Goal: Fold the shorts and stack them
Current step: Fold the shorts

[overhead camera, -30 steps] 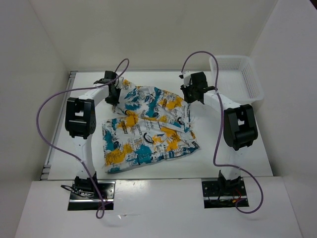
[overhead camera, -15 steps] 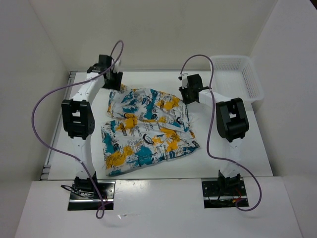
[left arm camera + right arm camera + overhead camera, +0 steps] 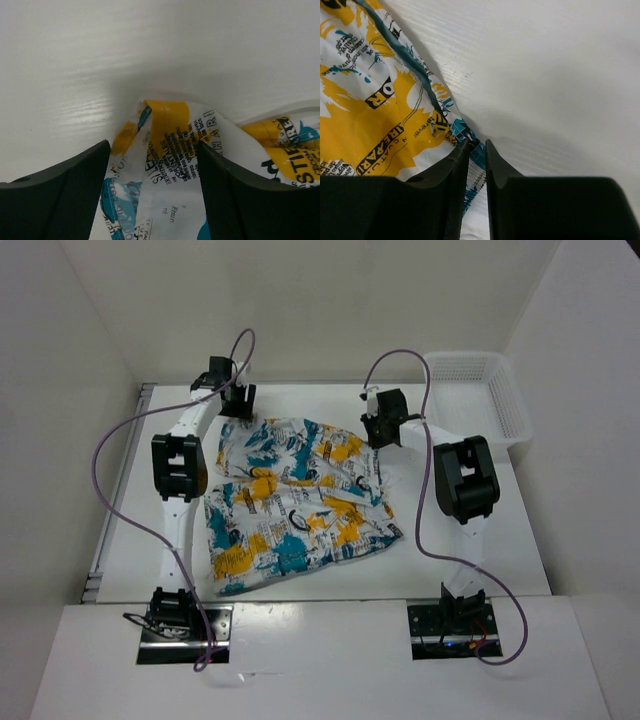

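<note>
Shorts of soft white fabric printed with teal, yellow-orange and black patches (image 3: 300, 505) lie rumpled across the middle of the white worktop (image 3: 480, 550). The left gripper (image 3: 151, 146), jaws spread wide, straddles the fabric corner nearest the back left, apparently lined up to grab it. The right gripper (image 3: 476, 145), jaws nearly pressed together, is just opening at the teal hem toward the back right. Holding both back corners would let the arms draw that edge forward into a fold. A white plastic mesh basket (image 3: 505, 405) sits at the back right corner.
</note>
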